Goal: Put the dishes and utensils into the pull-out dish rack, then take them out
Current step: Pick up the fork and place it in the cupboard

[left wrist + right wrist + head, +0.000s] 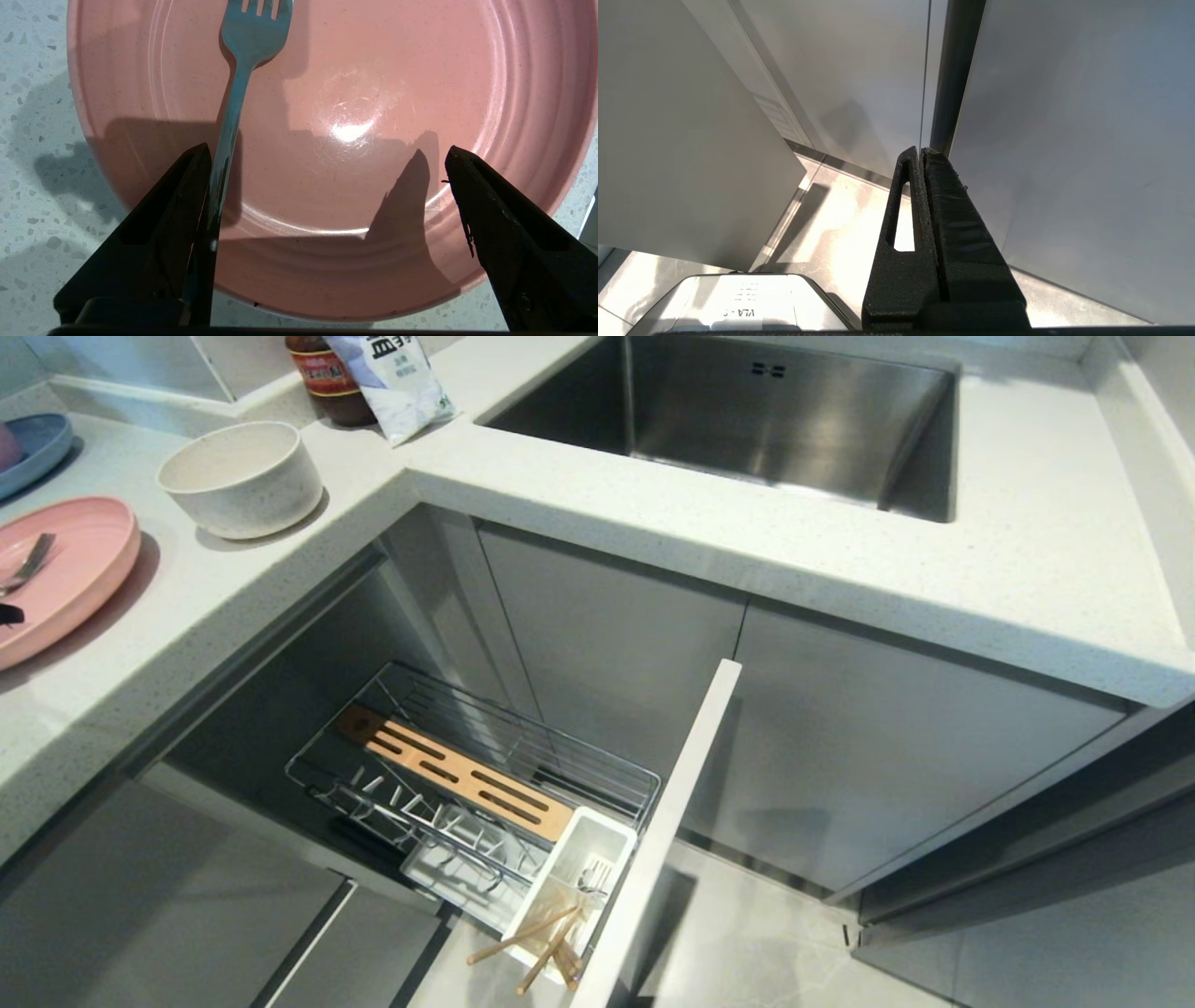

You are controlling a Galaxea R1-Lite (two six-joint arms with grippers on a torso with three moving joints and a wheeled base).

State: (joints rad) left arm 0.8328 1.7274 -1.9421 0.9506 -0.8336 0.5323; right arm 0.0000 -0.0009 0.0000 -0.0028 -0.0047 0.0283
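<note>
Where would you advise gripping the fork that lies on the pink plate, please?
Probably on the handle, from above. The fork lies flat on the pink plate, tines away from the open left gripper. Its slim handle crosses the raised rim beside one finger, so the fingers could likely close across its width there.

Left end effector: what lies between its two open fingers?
In the left wrist view, the left end effector hangs open over the pink plate; the fork lies on the plate, beside one finger.

Fork on pink plate, left claw spread
</note>
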